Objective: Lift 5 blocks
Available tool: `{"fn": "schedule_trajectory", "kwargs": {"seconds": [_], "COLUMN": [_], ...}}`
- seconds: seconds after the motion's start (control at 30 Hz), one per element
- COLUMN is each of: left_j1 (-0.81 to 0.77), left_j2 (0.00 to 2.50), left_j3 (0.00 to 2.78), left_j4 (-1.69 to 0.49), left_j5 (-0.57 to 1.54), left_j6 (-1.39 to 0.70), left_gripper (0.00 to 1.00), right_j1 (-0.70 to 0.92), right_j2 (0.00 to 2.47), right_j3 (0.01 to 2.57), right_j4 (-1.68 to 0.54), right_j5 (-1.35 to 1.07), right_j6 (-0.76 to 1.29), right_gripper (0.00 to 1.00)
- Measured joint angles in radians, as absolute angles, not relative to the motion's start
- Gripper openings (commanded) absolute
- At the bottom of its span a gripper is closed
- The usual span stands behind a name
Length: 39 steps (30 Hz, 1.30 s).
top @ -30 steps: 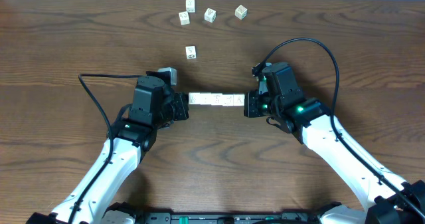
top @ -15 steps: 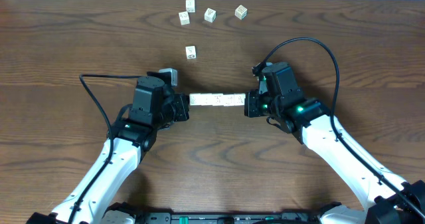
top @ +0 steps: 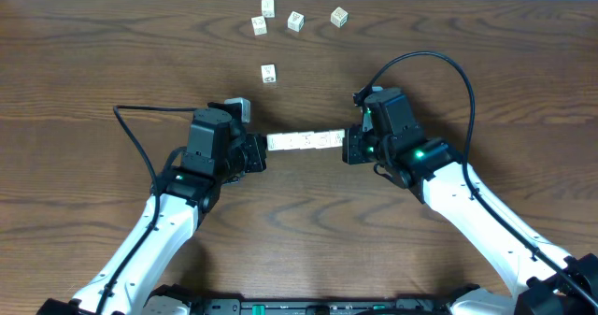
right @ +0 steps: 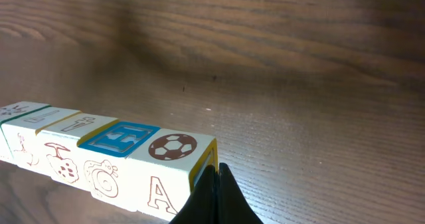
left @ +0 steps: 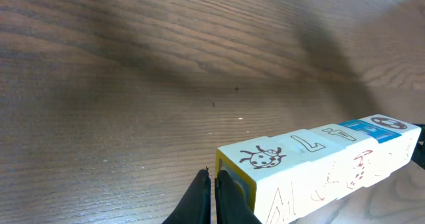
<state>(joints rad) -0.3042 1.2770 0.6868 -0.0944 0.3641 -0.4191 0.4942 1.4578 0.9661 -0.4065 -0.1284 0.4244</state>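
Blocks, five small white cubes with coloured printed marks, form one straight row squeezed end to end between my left hand and my right hand. Both hands have fingers closed tight. The row looks raised off the brown wooden desk. Loose white cubes lie near the far edge.

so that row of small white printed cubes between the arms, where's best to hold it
Its two end faces, pressed inward: left gripper on one end, right gripper on the other. The row of white printed cubes is separate pieces butted end to end, so a side pinch would likely lift only one.
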Motion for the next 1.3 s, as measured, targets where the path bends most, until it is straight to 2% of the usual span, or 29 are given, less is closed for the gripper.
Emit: {"fn": "schedule_trajectory", "kwargs": {"seconds": [0.73,1.3], "left_j1": [-0.304,-0.304], "left_j2": [1.277,1.277], "left_j3": [0.687,0.687], "left_j4": [-0.095,-0.097], "left_j5": [0.369,0.363], "left_j6": [-0.419,-0.419], "left_gripper": [0.07,0.07], "right_j1": [0.494,0.494], "right_j2": [1.458,1.458], "right_j3": [0.967,0.967], "right_j4": [-0.406,-0.447], "right_j5": [-0.127,-0.163], "right_j6": [0.475,0.42], "right_gripper": [0.01,0.01]}}
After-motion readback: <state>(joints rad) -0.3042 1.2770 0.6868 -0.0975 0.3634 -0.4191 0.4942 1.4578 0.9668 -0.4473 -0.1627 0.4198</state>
